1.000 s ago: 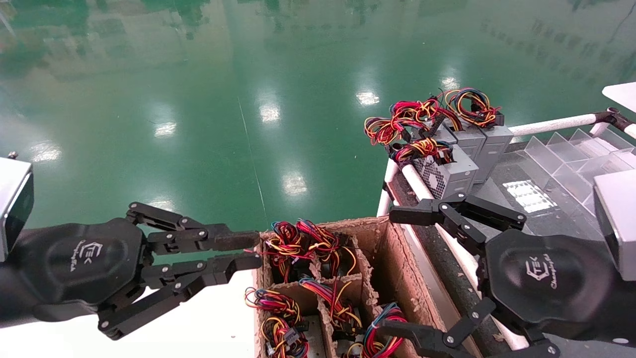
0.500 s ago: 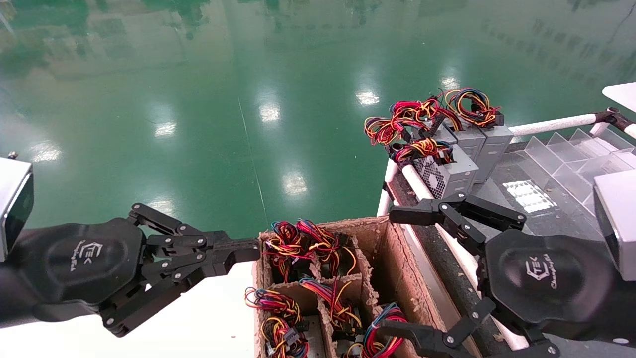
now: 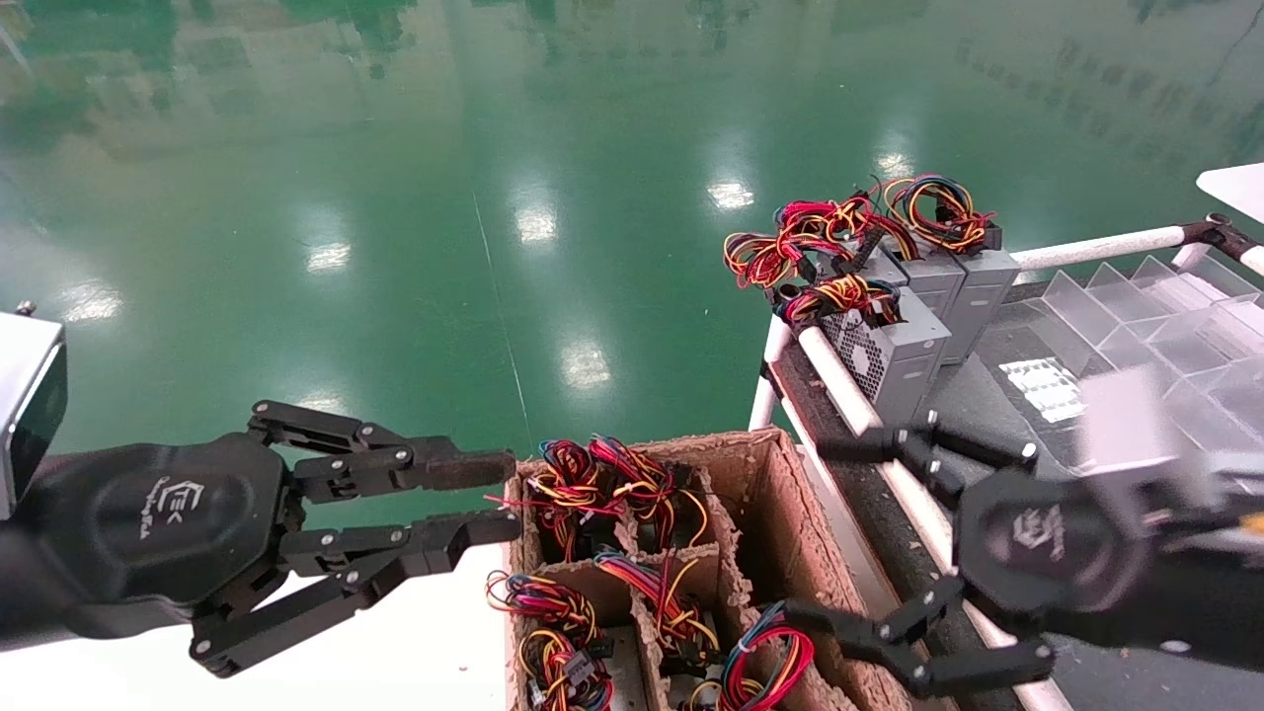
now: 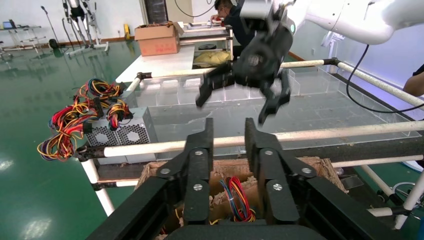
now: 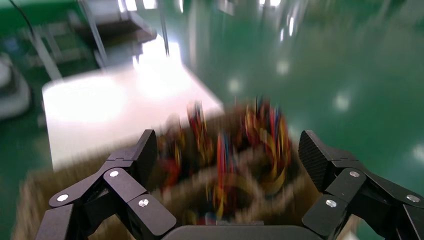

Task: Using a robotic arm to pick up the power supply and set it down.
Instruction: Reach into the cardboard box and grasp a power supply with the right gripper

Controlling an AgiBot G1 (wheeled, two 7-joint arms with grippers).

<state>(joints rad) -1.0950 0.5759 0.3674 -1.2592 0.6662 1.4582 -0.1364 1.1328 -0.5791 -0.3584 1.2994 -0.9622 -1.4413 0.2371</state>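
Left: black linkage left gripper [image 3: 499, 499], fingers parted and empty, beside the brown cardboard divider box [image 3: 760, 464]. Centre: grey power supply under a red-and-blue wire loop [image 3: 765, 662], seated in its compartment — not yet grasped. Right: right gripper [image 3: 820, 538], spread wide above it. Only the left wrist view shows the shelf's grey supplies [image 4: 120, 132] head-on.

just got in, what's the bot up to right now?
The right gripper, fingers wide open and empty, hangs over the near right corner of the divided cardboard box, by the power supply with the red-and-blue wire loop. Nothing is grasped yet. The left gripper hovers barely open at the box's left edge. Three more grey units stand on the rack on the right.
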